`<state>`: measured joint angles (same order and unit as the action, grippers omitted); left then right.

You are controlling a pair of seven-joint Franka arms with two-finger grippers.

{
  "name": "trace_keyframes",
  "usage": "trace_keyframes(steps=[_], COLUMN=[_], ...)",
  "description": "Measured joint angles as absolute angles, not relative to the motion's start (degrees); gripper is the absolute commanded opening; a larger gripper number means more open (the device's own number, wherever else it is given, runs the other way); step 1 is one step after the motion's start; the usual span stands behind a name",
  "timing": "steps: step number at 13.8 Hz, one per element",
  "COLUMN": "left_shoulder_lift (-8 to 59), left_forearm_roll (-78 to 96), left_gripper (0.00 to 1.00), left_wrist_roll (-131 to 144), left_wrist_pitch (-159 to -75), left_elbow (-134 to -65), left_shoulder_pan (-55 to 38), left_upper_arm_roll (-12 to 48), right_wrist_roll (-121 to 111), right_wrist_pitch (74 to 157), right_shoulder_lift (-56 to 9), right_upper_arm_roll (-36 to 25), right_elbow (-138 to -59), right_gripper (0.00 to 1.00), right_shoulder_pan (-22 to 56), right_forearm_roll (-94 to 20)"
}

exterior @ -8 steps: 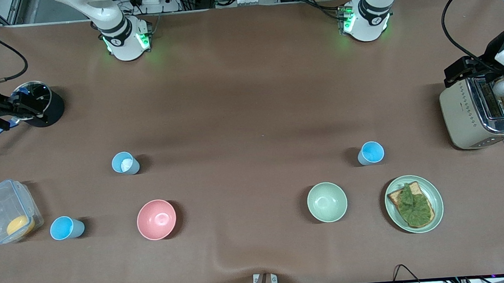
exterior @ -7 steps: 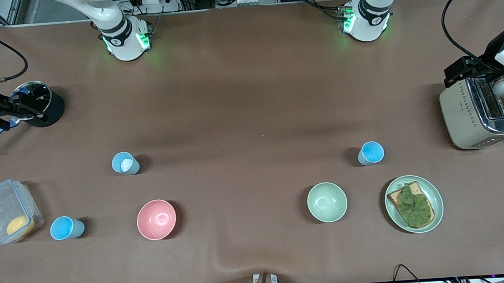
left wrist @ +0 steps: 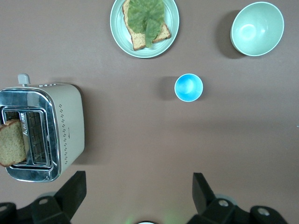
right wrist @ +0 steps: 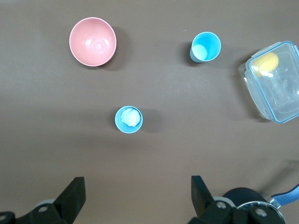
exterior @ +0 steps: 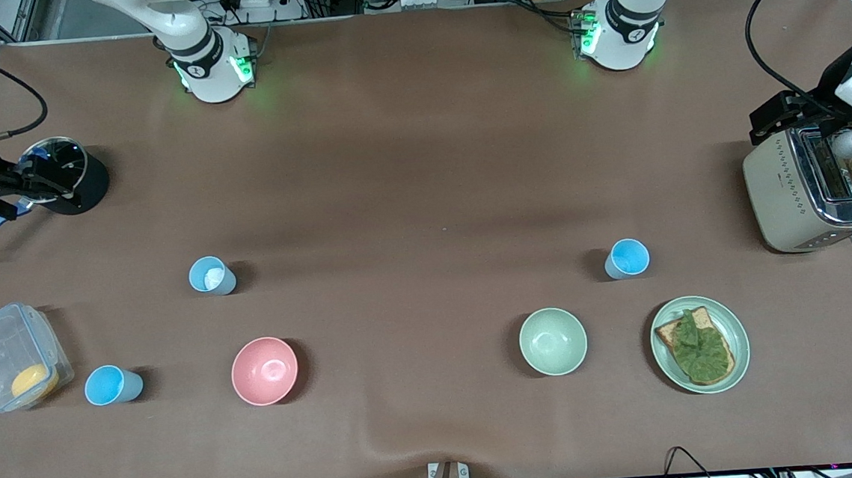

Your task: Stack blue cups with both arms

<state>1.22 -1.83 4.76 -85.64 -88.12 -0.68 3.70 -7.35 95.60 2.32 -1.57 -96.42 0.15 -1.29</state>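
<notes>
Three blue cups stand upright on the brown table. A greyer one with a whitish inside (exterior: pixel 212 276) stands toward the right arm's end and shows in the right wrist view (right wrist: pixel 129 119). A sky-blue cup (exterior: pixel 111 385) stands nearer the front camera beside a clear box, also in the right wrist view (right wrist: pixel 205 47). Another sky-blue cup (exterior: pixel 627 258) stands toward the left arm's end, also in the left wrist view (left wrist: pixel 188 87). My left gripper (left wrist: pixel 138 186) and right gripper (right wrist: pixel 137 191) are open and empty, high over the table. In the front view the arm bases and both grippers show.
A pink bowl (exterior: pixel 264 370) and a pale green bowl (exterior: pixel 552 341) stand near the front. A plate with leaf-topped toast (exterior: pixel 700 344) and a toaster (exterior: pixel 812 189) are at the left arm's end. A clear box (exterior: pixel 11 358) and a black pot (exterior: pixel 65 174) are at the right arm's end.
My left gripper over the toaster has shifted slightly. The cups and bowls have not moved.
</notes>
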Motion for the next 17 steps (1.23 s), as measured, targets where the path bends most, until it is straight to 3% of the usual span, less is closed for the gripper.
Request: trace_keyframes(steps=[4,9,12,17], left_shoulder_lift=[2.2,3.0,2.1,-5.6], left_forearm_roll=[-1.8,-1.8,-1.8,-1.8], left_gripper=[1.00,1.00,1.00,1.00], left_wrist_roll=[5.5,5.5,5.5,5.5], left_wrist_pitch=[-85.5,-90.1,-98.1,-110.5], left_elbow=[-88.3,-94.0,-101.0,-119.0], left_shoulder_pan=[-0.6,-0.4,-0.4,-0.5], left_upper_arm_roll=[3.8,3.6,3.6,3.8], right_wrist_roll=[-7.4,-7.2,-4.0,4.3], right_wrist_pitch=[95.3,97.4,102.5,111.2], right_shoulder_lift=[1.4,-5.9,-11.4,-19.6], right_upper_arm_roll=[-1.5,-1.5,-1.5,-1.5], right_elbow=[-96.4,-96.6,-96.7,-98.3], right_gripper=[1.00,1.00,1.00,1.00], right_shoulder_pan=[0.7,2.0,3.7,6.5], right_forearm_roll=[-1.3,-1.3,-1.2,-0.1])
